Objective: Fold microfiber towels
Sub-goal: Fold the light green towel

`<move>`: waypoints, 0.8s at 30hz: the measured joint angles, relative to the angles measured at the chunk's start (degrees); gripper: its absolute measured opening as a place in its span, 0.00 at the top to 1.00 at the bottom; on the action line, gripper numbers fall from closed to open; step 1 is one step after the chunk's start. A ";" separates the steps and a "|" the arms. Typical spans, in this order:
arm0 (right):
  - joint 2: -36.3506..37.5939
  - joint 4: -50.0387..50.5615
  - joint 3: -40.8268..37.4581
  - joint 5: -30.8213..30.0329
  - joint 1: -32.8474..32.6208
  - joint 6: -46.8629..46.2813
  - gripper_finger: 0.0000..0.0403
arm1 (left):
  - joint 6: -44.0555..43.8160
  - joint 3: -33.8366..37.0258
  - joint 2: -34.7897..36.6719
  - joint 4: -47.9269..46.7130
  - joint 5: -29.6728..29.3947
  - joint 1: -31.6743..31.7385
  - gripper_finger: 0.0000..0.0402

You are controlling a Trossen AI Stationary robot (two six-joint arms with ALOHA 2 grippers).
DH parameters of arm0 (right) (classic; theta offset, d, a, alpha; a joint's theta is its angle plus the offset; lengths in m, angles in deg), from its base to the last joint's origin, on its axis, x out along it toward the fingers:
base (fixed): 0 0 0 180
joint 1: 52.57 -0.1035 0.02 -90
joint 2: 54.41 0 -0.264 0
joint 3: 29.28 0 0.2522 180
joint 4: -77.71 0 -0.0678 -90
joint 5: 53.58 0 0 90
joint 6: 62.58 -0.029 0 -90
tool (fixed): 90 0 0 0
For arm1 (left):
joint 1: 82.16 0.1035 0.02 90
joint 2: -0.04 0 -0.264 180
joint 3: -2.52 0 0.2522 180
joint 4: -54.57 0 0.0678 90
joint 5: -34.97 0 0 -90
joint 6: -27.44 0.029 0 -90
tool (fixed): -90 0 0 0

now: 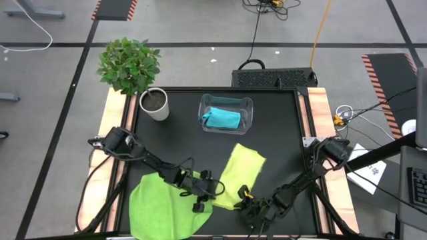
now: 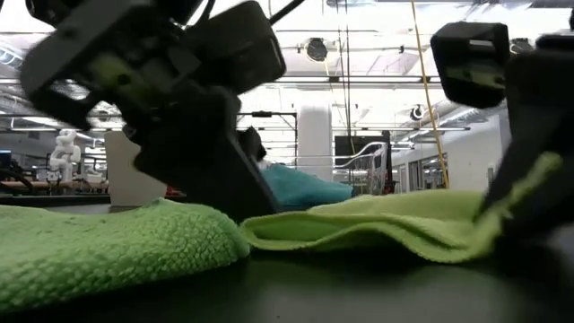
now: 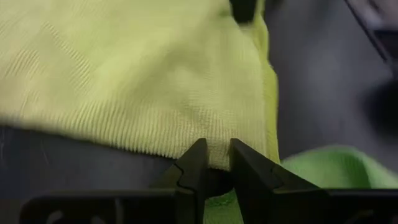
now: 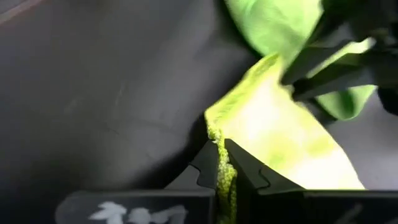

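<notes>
I see the clear plastic bin (image 1: 227, 113) at the table's far middle holding the turquoise towel (image 1: 221, 118). My left gripper (image 1: 212, 190) is parted at the near edge of the pale yellow-green towel (image 1: 240, 170) and my right gripper pinches a near corner of it; the bright green towel (image 1: 163, 207) lies near left.

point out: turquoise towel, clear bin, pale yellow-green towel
turquoise towel (image 1: 222, 118), high view, middle of the bundle.
clear bin (image 1: 249, 105), high view, right rim corner.
pale yellow-green towel (image 1: 241, 164), high view, flat middle.
</notes>
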 joint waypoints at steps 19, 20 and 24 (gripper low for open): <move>7.06 6.72 0.22 -1.25 -0.58 -7.82 0.99 | 21.23 0.07 5.24 -3.73 -16.63 -5.68 0.82; 7.11 6.98 0.22 -1.50 -0.41 -7.97 0.99 | 21.36 0.07 5.24 -2.50 -16.90 -5.87 0.81; 7.39 6.73 0.22 -2.72 0.51 -9.01 0.99 | 23.23 0.07 5.24 -0.13 -16.55 -6.93 0.72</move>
